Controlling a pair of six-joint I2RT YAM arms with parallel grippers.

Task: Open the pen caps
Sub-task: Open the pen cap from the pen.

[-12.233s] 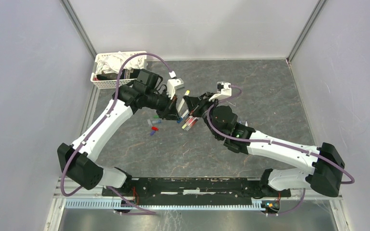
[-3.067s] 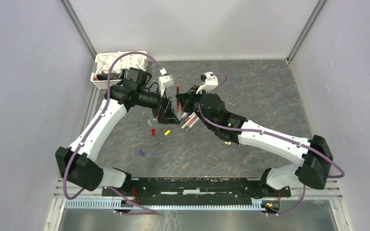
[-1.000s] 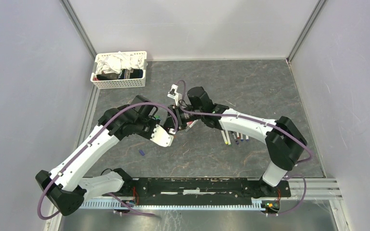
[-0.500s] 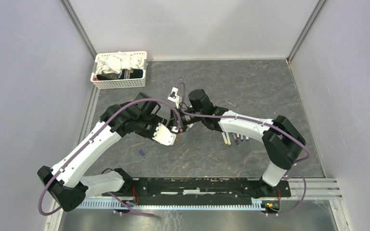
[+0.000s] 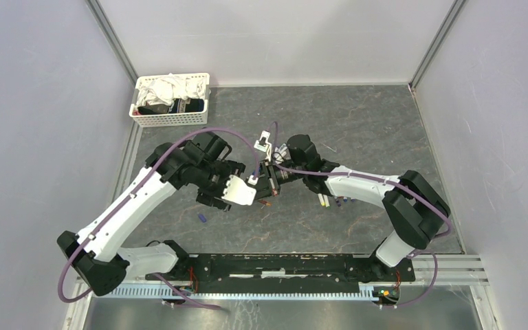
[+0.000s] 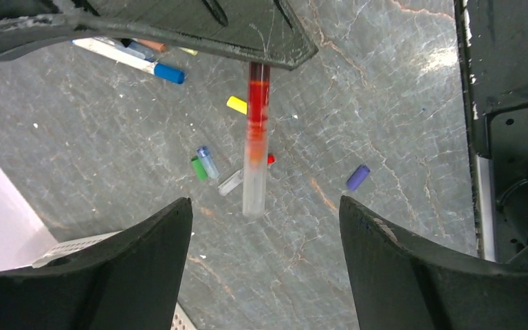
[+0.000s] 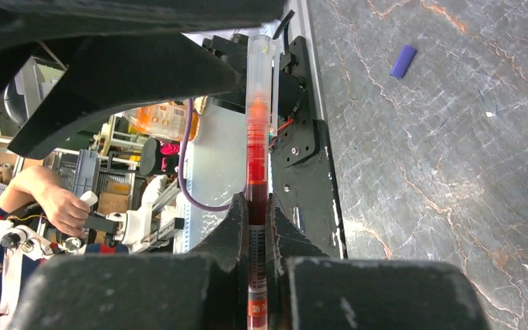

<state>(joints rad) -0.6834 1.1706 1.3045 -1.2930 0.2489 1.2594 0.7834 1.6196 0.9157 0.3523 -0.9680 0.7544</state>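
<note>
The pen (image 6: 256,137) is a slim stick with a see-through barrel. It is deep red where it is gripped, shades to orange at mid-length, and ends in a frosted, colourless free end. In the right wrist view a small printed label shows on the pen (image 7: 256,172) close to the grip.

It hangs in the air above the middle of the tabletop (image 5: 371,130), a little left of centre. Its long axis runs out of the right jaws, with the free end aimed toward the left side.

The right jaws are clenched on the red end. The left jaws are spread wide, one finger (image 6: 130,268) on each side of the frosted tip, touching neither side of it.

Below the pen, loose caps lie apart on the tabletop:
- a yellow cap (image 6: 236,104)
- a green cap (image 6: 198,168) just beside a blue-grey cap (image 6: 207,161)
- a pale cap (image 6: 231,183)
- a red cap (image 6: 270,159), mostly hidden behind the barrel
- a purple cap (image 6: 358,177), nearest the near edge

More pens (image 5: 331,200) lie side by side under the right arm.
</note>
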